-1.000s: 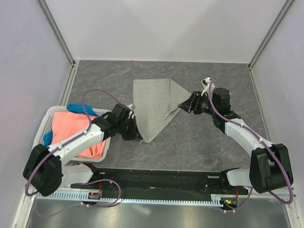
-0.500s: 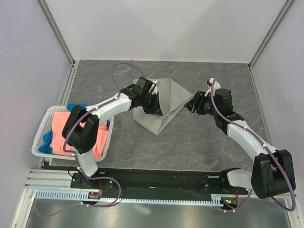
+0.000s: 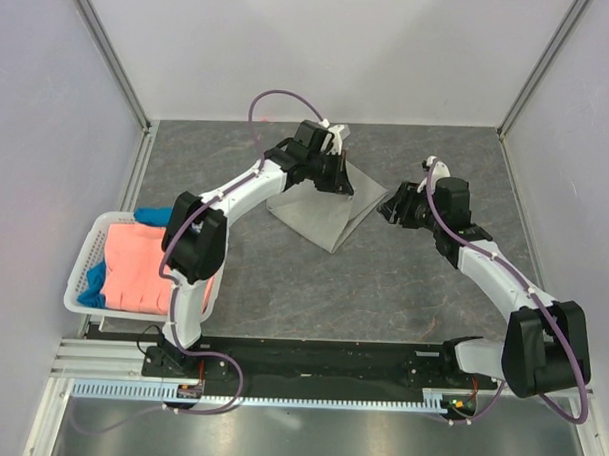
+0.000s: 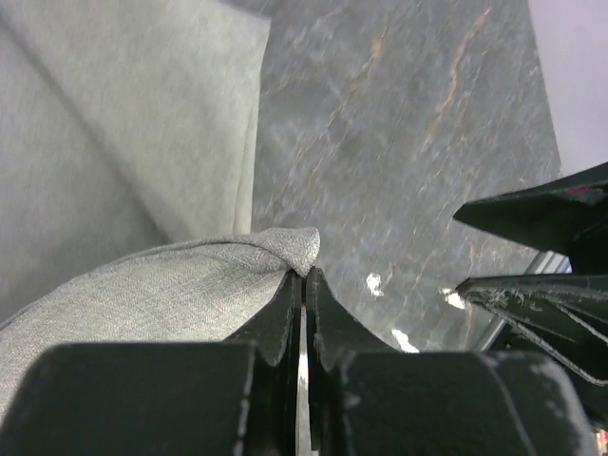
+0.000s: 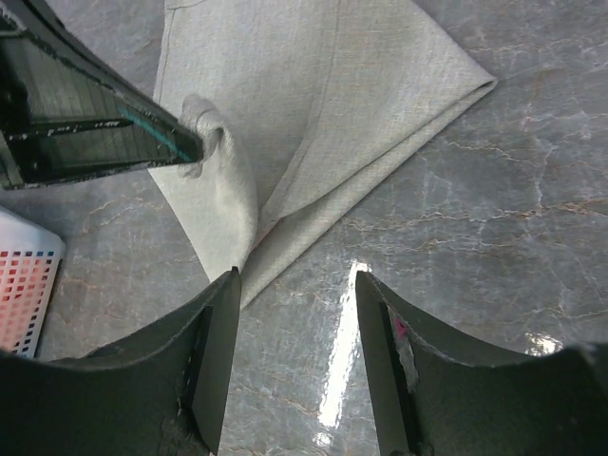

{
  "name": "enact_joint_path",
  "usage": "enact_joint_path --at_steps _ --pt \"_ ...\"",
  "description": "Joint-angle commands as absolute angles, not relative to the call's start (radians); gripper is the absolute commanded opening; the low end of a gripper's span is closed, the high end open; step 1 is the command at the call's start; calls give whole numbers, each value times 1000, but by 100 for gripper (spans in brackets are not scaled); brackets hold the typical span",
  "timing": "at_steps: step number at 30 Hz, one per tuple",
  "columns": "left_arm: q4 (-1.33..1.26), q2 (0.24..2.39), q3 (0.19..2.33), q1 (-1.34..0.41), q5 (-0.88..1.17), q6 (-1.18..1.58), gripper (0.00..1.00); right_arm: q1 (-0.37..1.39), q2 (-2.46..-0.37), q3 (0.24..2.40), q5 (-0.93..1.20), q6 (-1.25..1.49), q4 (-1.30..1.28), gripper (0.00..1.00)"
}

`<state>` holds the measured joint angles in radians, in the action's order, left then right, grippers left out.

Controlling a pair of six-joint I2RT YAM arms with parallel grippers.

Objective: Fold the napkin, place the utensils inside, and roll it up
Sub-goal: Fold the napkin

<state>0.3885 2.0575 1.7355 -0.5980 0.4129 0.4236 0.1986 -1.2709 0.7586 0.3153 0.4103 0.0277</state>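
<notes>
Okay so the left tool (image 3: pixel 338 181) is pressed together on a corner of the napkin (image 3: pixel 323 217), pinching the grey fabric right at its tip. It's super clear in the left wrist view, where the cloth bunches into a little nub there. That held corner is raised and drawn over the rest of the napkin, which lies folded into a pointy shape on the dark marbled worktop (image 3: pixel 283 277), around the middle toward the far side. The right tool (image 3: pixel 393 209) is spread wide with nothing in it, near the napkin's right-hand edge but apart from it. Over on the left sits a white basket (image 3: pixel 78 270) with a coral-orange cloth (image 3: pixel 138 267) and a blue cloth (image 3: pixel 163 219) in it, well apart from the napkin.
</notes>
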Motion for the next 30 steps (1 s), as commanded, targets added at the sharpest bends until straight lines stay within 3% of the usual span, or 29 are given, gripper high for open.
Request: enact_joint_path --at_steps 1,30 --pt "365 2127 1856 -606 479 341 2 180 -1273 758 310 385 37 60" --pt "370 2338 2169 -609 469 362 2 118 -1362 753 364 368 63 60"
